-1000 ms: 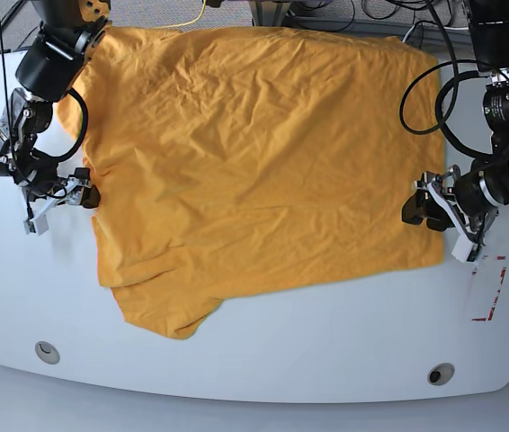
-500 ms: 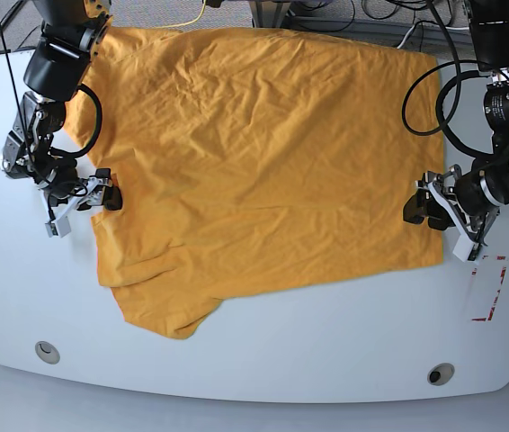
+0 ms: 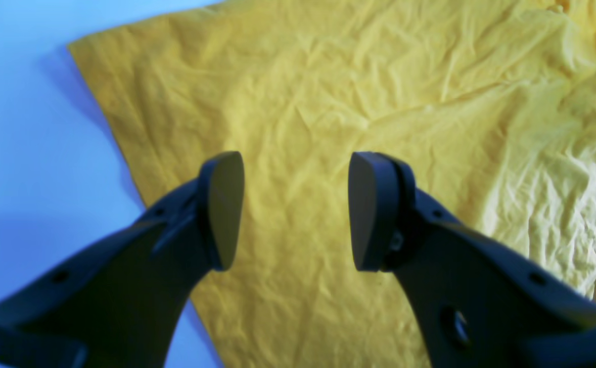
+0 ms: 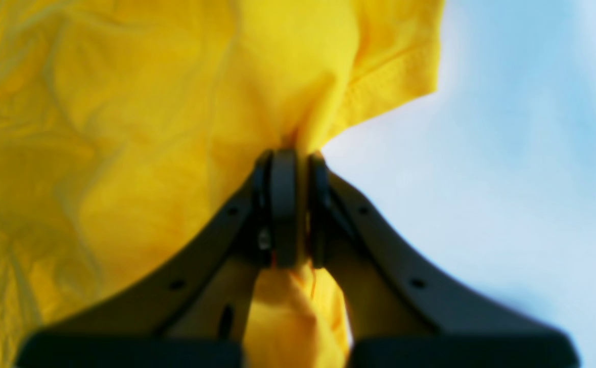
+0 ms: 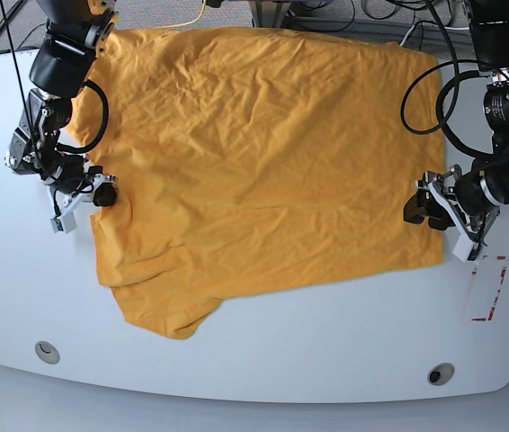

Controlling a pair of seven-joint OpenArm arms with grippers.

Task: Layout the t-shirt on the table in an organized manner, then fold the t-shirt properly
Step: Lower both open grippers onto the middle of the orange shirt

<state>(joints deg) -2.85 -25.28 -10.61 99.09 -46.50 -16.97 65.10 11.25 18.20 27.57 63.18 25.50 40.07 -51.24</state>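
The desk (image 5: 263, 360) is a large white top with curved edges and fills most of the base view. Two round grey grommets sit near its front edge, one at the left (image 5: 47, 351) and one at the right (image 5: 440, 373). A red tape outline (image 5: 490, 290) marks the desk surface toward the right edge.

The t-shirt (image 5: 254, 162) is orange-yellow and wrinkled. It lies spread across the middle and rear of the desk, mostly flat. Its far edge reaches the back of the desk. A sleeve (image 5: 169, 306) projects toward the front left corner.

The right gripper (image 5: 103, 193) is at the shirt edge on the left side of the base view. Its jaws are pressed together on a pinch of fabric. In the right wrist view, cloth bunches out above and below the closed fingers (image 4: 283, 204), and a hemmed edge (image 4: 395, 66) hangs beside them.

The left gripper (image 5: 424, 205) is at the opposite shirt edge, on the right side of the base view. Its jaws stand about half open with nothing between them. In the left wrist view, the two pads (image 3: 224, 204) frame flat, creased fabric below. The pads do not touch the cloth.
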